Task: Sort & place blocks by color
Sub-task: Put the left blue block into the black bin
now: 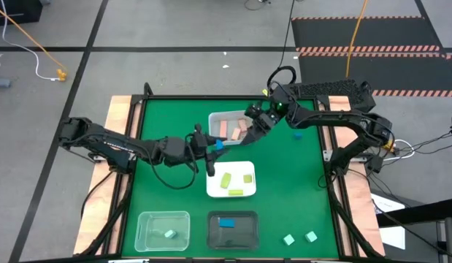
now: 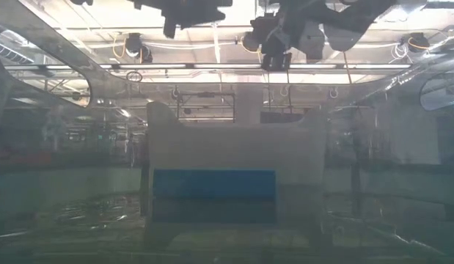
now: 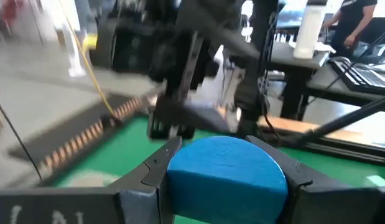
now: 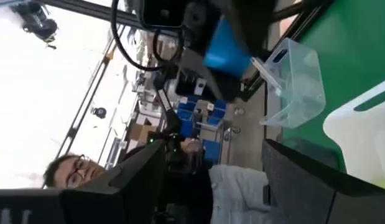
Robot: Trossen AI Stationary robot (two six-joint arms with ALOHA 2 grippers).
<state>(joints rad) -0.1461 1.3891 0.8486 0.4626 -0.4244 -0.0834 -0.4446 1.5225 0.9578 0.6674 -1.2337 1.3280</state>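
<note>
My left gripper (image 1: 215, 148) reaches in from the table's left, between the clear tray of salmon pink blocks (image 1: 229, 129) and the white tray (image 1: 211, 186) of yellow-green blocks (image 1: 235, 183). It is shut on a blue block (image 3: 226, 171) with a rounded outline. My right gripper (image 4: 223, 186) is open and holds nothing; it hangs over that clear tray's right side (image 1: 253, 130). Another blue block (image 1: 226, 223) lies in the black tray, and a mint block (image 1: 169, 234) lies in the near-left clear tray. My left gripper pinches the blue block (image 1: 219, 145) between its two fingers (image 3: 148, 177), one on each of its opposite sides. The fingers come roughly level from the table's left. The block is lifted clear of the table.
A blue block (image 1: 298, 134) lies loose on the green mat at the right. Two mint blocks (image 1: 289, 239) (image 1: 311, 236) sit near the near-right corner. The black tray (image 2: 212, 176) fills the low view. A person (image 4: 68, 171) shows beyond the table.
</note>
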